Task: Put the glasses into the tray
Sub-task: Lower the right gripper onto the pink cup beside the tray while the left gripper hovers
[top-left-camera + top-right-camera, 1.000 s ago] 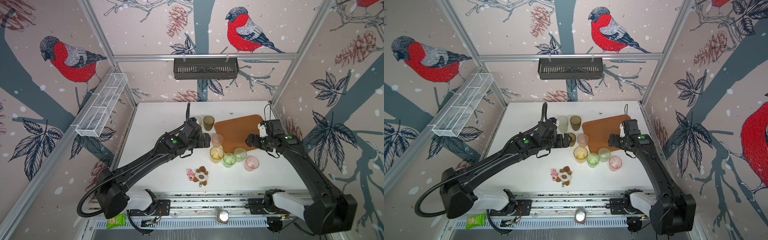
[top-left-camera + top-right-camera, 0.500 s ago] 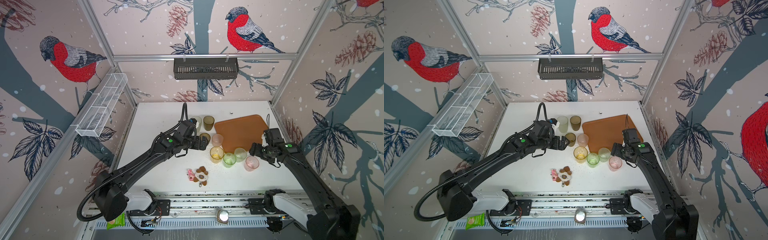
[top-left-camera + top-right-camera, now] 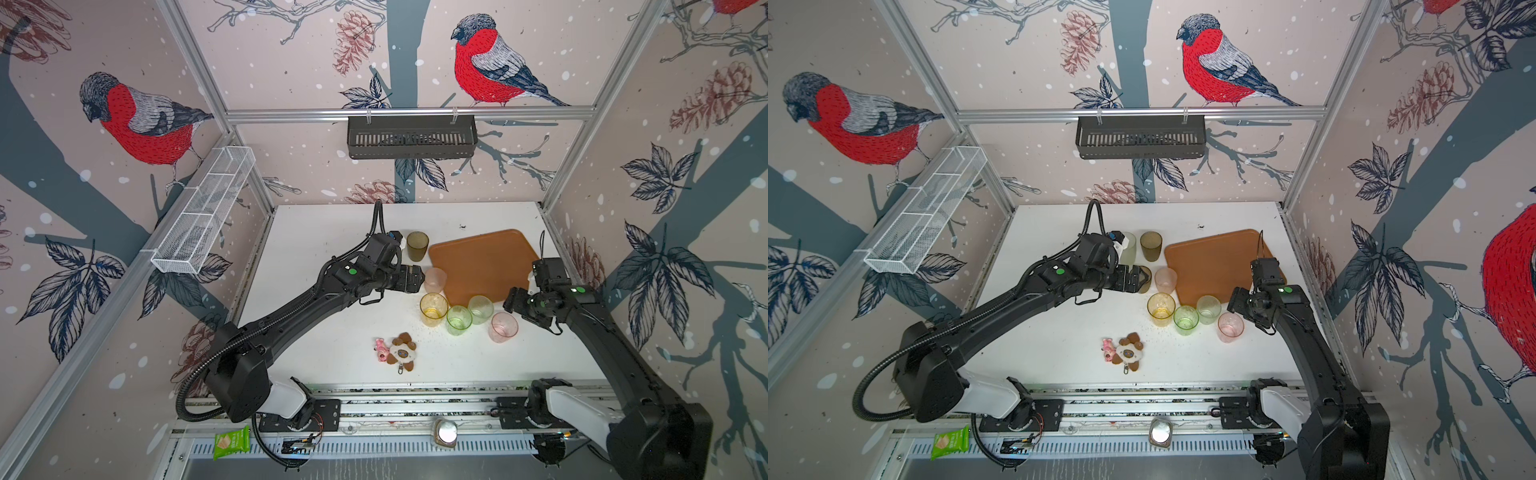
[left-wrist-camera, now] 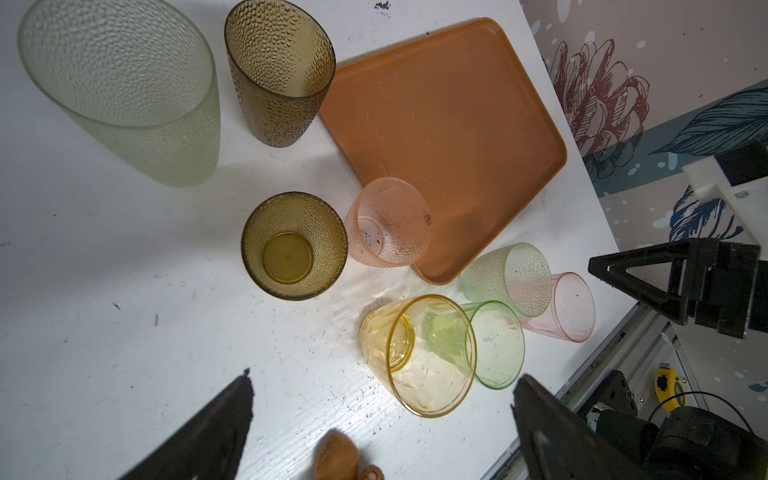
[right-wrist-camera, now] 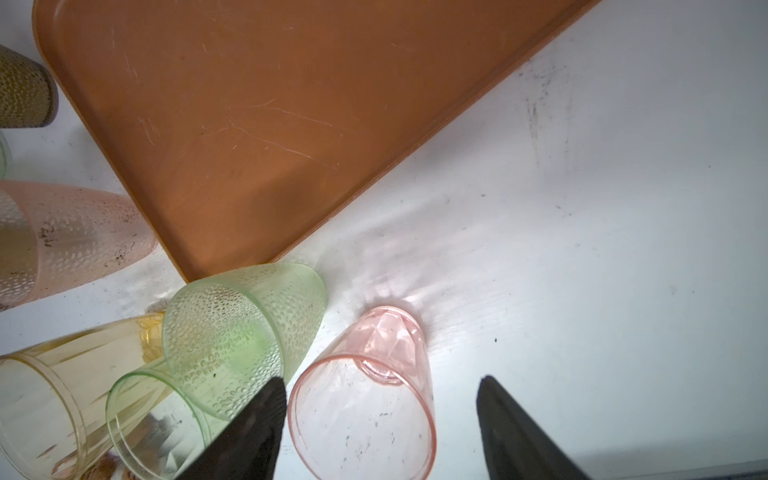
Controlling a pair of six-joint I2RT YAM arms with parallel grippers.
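The right fingers point(image 5: 249, 428) had been carried off the tray point(image 3: 482, 257) and brought low over the near right part of the desk point(image 3: 332, 232). There the smooth pink glass point(image 5: 365, 395) was found standing between them. These fingers were seen parted, one tip just beside the rim and the other clear of it, so nothing was yet gripped. They appeared to be in the course of being narrowed.

The pale green glass point(image 5: 232, 324) stood just beside the outer side of one finger. It was judged that it could be nudged as the grip was completed.

The left fingers point(image 4: 208, 428) were held wide apart and empty. They were little moved and were kept above the desk by the short brown glass point(image 4: 294, 245).

The tray was left bare. All eight glasses point(image 3: 434, 309) were set on the desk beside and in front of the tray, none inside. The task was therefore judged barely begun, with a first pick-up being prepared on the pink glass.
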